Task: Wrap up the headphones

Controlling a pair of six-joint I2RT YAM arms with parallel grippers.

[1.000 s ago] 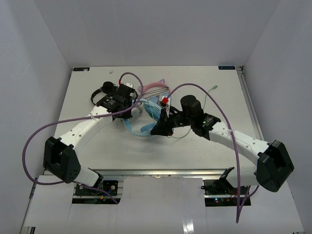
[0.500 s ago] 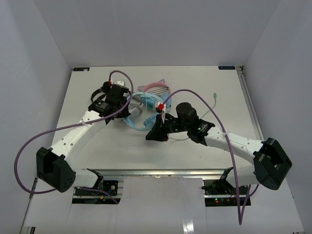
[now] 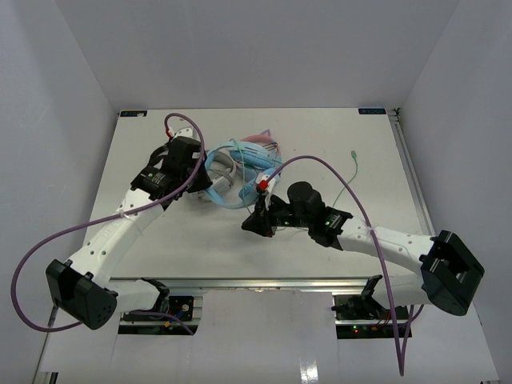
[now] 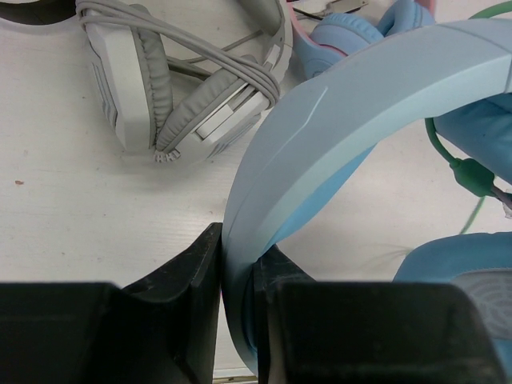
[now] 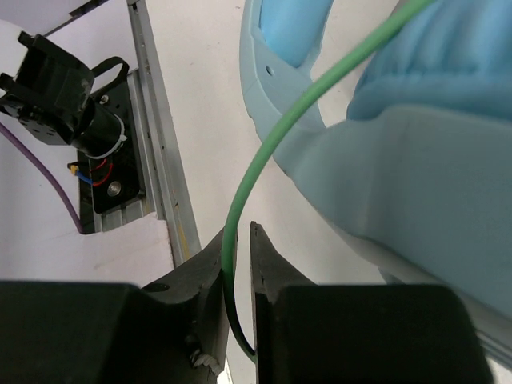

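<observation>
Headphones (image 3: pixel 250 156): left gripper (image 4: pixel 238 268) is clamping the headband (image 4: pixel 360 88) between its 2 fingers (image 4: pixel 188 268), right gripper (image 5: pixel 237 244) is pinching the cable (image 5: pixel 268 152) with the cups (image 5: pixel 432 72) lying just ahead of it; cable is trailing loose, 0 turns showing, so wrapping is seemingly only beginning.

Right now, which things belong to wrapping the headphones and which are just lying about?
In the job: light-blue headphones, gripped by the left gripper; their pale-green cable, pinched by the right gripper.
Lying about: grey-white headphones; pink cat-ear headphones.
</observation>
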